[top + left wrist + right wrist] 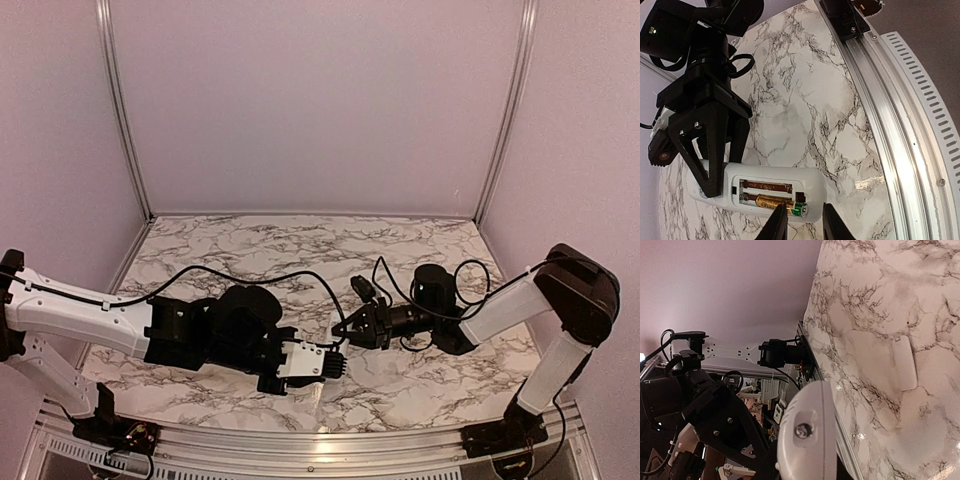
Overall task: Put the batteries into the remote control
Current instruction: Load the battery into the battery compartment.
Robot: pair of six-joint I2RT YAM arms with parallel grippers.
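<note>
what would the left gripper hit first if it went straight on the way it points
Probably the gold battery in the remote control's open bay, just ahead of the left gripper; depth unclear.

Smooth white plastic remote control (812,186), glossy gold metallic wrap on battery (771,202), glossy marble-print table (800,90), brushed metal near rail (874,102), matt black plastic right gripper (721,167).

It was a robotics lab's test cell: a marble-patterned tabletop (250,250) boxed in by plain pale panels (310,100) on aluminium rails (120,110). Two cabled robot arms (80,315) were bolted at its near edge (loose gear (767,400) cluttered the room beyond).
</note>
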